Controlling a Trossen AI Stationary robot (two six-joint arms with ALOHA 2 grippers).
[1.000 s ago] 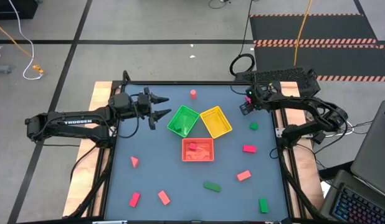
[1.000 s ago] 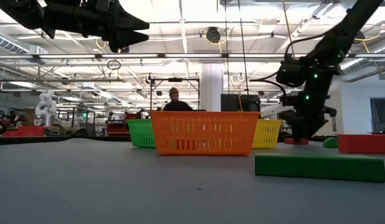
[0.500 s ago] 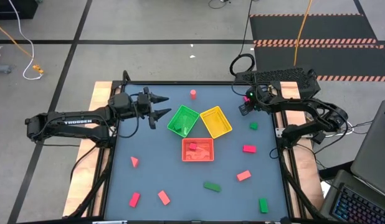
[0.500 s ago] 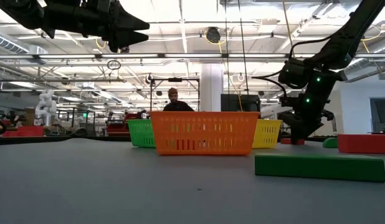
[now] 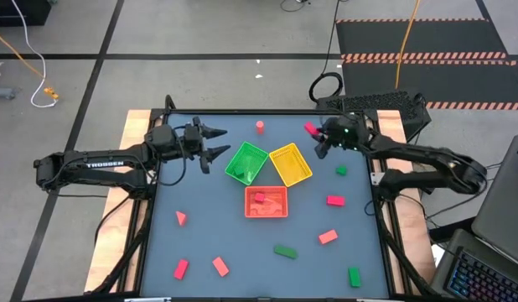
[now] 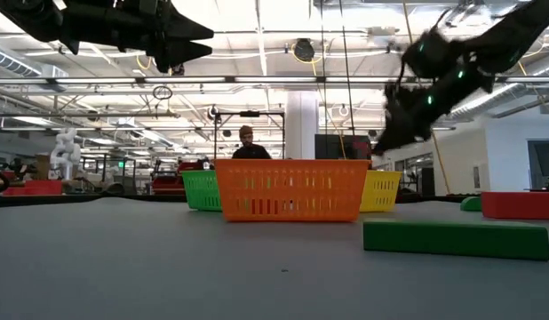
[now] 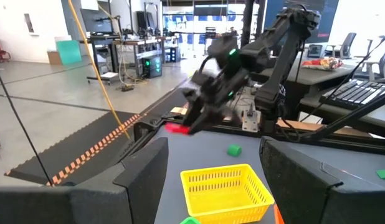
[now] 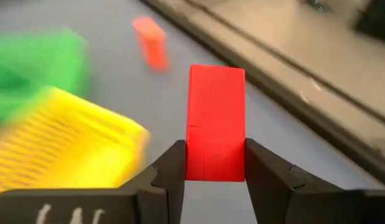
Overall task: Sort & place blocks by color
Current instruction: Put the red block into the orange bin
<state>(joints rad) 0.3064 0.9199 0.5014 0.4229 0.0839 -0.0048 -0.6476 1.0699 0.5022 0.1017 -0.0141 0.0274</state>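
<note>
The right gripper (image 8: 215, 163) hung above the bench (image 5: 209, 243) near its far right corner, just beyond the yellow tray (image 5: 290, 164), its jaws clamped on a red block (image 8: 215, 122) that stood up between them. The left gripper (image 5: 219, 142) waited over the far left of the bench beside the green tray (image 5: 246, 161), its jaws spread apart and holding nothing. The red tray (image 5: 266, 202) sat in front of the other two with red pieces in it. More red, salmon and green blocks lay scattered across the near half of the bench
</note>
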